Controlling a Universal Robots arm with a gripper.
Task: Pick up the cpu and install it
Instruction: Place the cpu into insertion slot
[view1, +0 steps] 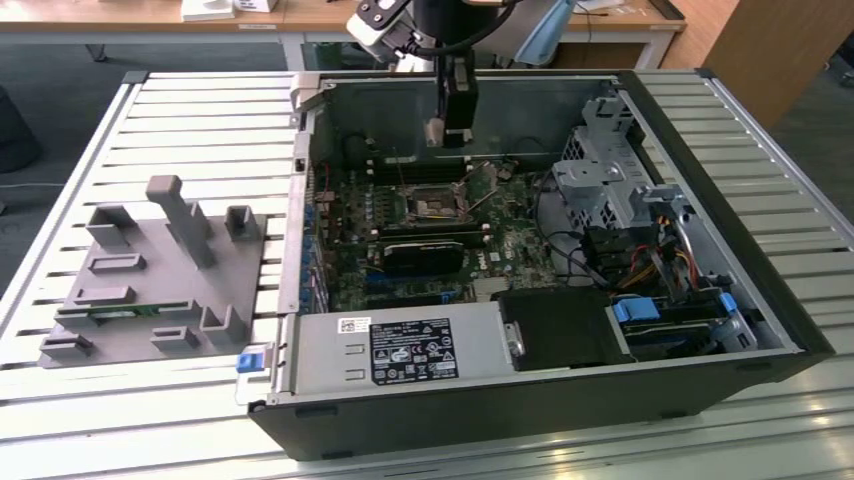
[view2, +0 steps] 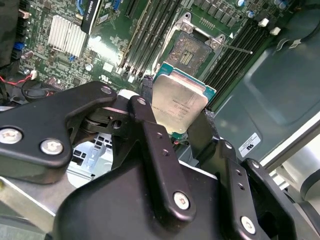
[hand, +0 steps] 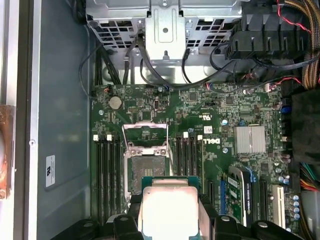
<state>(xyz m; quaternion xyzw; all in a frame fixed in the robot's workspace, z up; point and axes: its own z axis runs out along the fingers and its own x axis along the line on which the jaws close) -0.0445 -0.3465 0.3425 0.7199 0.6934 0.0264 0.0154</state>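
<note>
Clamps cpu (view2: 179, 97) by opposite edges between jaws of gripper (view2: 175, 120), closed upon it, above motherboard (hand: 230, 110) near open socket (hand: 145, 167).

In the second wrist view the end effector (view2: 175, 120) hides one edge of the cpu (view2: 179, 100).

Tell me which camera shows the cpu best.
The second wrist view: the cpu shows its silver top and green edge, clamped in the gripper. The first wrist view shows its top, pale with glare. In the exterior view it is too small to tell.
</note>
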